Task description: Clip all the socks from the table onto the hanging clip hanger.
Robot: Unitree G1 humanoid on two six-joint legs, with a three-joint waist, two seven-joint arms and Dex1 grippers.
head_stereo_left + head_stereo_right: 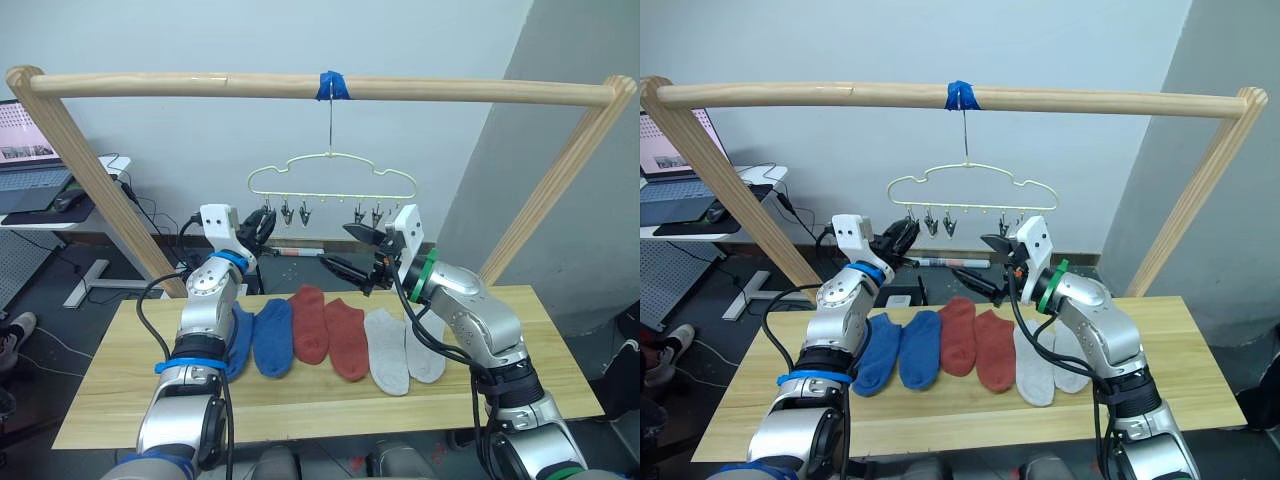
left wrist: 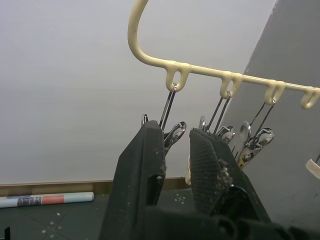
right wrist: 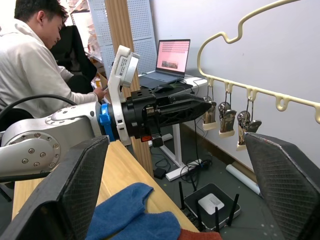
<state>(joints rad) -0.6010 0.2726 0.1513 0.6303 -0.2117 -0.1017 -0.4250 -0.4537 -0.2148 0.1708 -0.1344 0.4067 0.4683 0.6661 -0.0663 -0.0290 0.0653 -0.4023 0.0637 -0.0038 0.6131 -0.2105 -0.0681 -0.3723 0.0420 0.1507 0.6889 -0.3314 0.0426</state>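
- The left gripper (image 1: pixel 265 226) is raised to the left end of the clip hanger (image 1: pixel 331 172), its fingers (image 2: pixel 145 165) nearly together with a thin gap, holding nothing.
- The hanger's outermost clip (image 2: pixel 172 131) hangs just past those fingertips; I cannot tell whether they touch it.
- The right gripper (image 1: pixel 350 250) is wide open and empty, raised below and in front of the hanger's right clips (image 1: pixel 368 215).
- The hanger hangs by its hook from blue tape (image 1: pixel 332 86) on the wooden rail (image 1: pixel 150 84), above and behind both grippers.
- All six socks lie in a row on the table (image 1: pixel 330 400), below both grippers: blue pair (image 1: pixel 258 338) under the left arm, red pair (image 1: pixel 327 326) between, grey pair (image 1: pixel 402 350) under the right arm.
- A person (image 3: pixel 35 55) sits beyond the left arm, near a laptop (image 3: pixel 172 57).
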